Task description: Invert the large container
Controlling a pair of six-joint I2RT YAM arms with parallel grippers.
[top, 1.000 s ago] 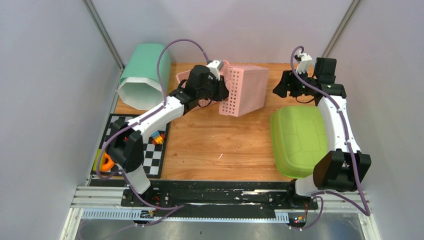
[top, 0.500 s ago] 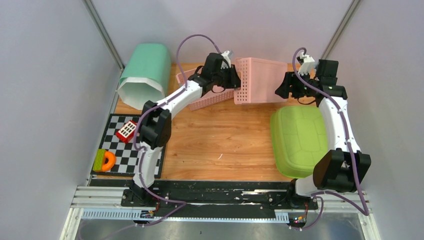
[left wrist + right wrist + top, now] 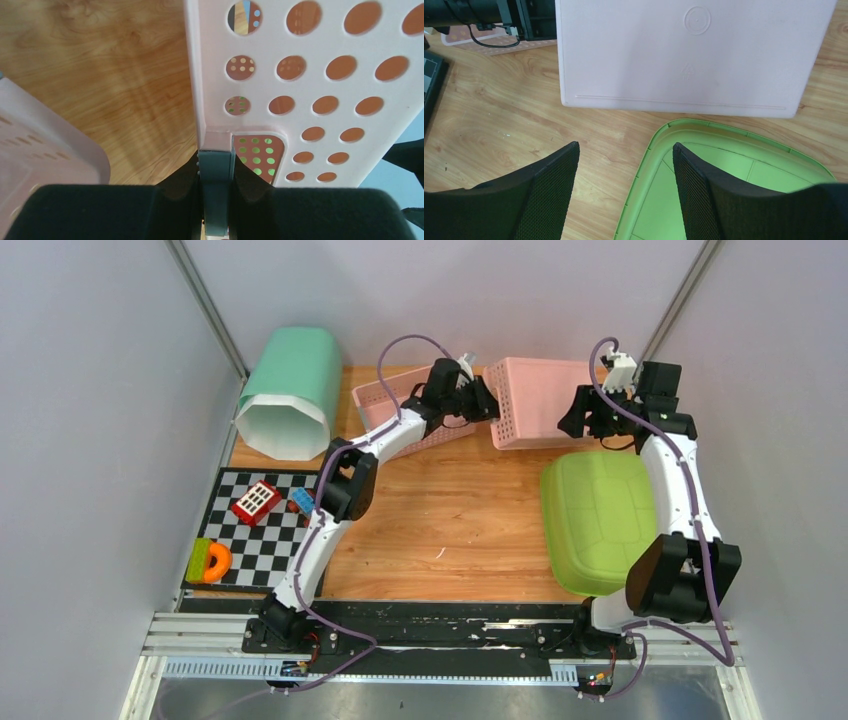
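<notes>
Nearest to me on the right lies the green tub (image 3: 598, 520). Over its far edge my right gripper (image 3: 626, 150) hangs with jaws wide apart, holding nothing. Just beyond, at the far middle of the table (image 3: 440, 510), the large pink container (image 3: 545, 400) shows its flat bottom upward. My left gripper (image 3: 216, 155) is pinched on its perforated wall.

A red brick (image 3: 256, 502) lies on the checkered mat (image 3: 250, 555).
</notes>
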